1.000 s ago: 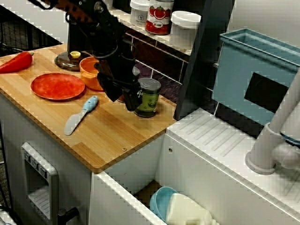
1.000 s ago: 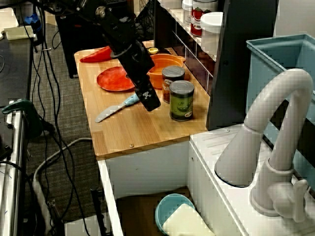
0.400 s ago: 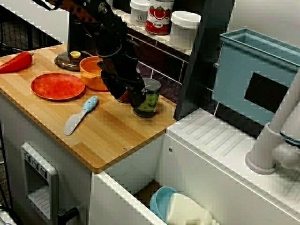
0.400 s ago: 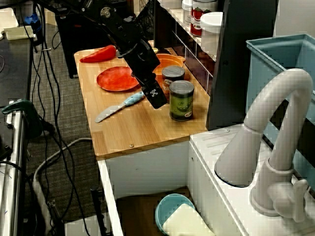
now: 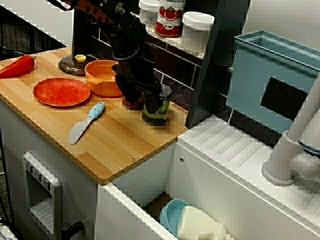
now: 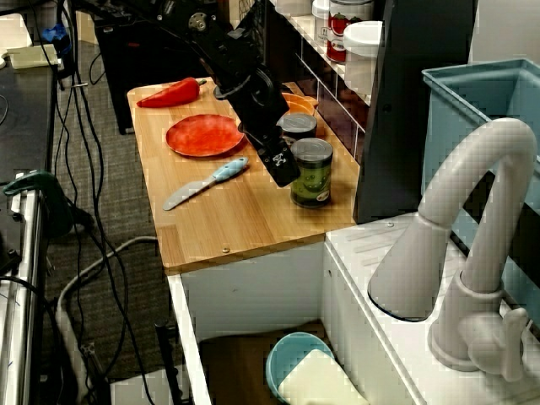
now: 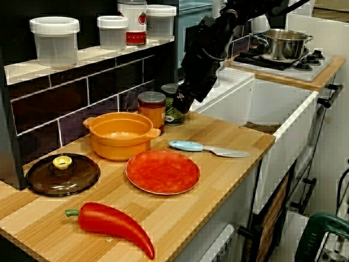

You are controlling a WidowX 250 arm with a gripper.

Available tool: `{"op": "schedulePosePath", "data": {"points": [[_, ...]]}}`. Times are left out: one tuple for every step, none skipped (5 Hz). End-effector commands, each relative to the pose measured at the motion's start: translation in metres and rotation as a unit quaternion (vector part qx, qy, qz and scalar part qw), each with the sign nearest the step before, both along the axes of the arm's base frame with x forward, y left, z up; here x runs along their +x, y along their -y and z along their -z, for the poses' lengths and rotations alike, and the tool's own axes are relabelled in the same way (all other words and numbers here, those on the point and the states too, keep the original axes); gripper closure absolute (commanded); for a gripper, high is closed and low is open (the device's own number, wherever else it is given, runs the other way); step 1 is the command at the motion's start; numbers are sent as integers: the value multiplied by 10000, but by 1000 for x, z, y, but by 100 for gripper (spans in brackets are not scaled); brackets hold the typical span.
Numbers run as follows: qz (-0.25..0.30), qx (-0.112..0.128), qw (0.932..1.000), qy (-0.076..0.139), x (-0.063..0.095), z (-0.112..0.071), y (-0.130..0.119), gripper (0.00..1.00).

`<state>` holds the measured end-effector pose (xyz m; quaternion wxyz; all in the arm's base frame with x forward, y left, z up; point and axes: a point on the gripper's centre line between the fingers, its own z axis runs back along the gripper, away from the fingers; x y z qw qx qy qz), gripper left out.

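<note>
Sink-side view is showing the gripper (image 6: 283, 171) hanging parted and empty just beside the green can (image 6: 312, 175), which is standing near the orange pot (image 6: 297, 103). The can is probably rigid, weighty and slick, so mid-wall is looking like the best hold.

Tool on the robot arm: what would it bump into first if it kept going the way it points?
Probably the green can, right beside the tool. It slants downward, so it might hit the wooden counter by the can instead; depth is unclear.
</note>
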<state>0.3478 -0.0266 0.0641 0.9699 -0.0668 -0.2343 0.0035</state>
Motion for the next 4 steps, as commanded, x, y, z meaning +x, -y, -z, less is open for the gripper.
{"op": "schedulePosePath", "data": {"points": [[-31, -32, 9998, 189, 9, -10, 1, 0], [-81, -49, 9998, 189, 14, -9, 0, 0], [-117, -63, 9998, 173, 18, -8, 0, 0], [-151, -58, 9998, 143, 21, -5, 1, 0]]}}
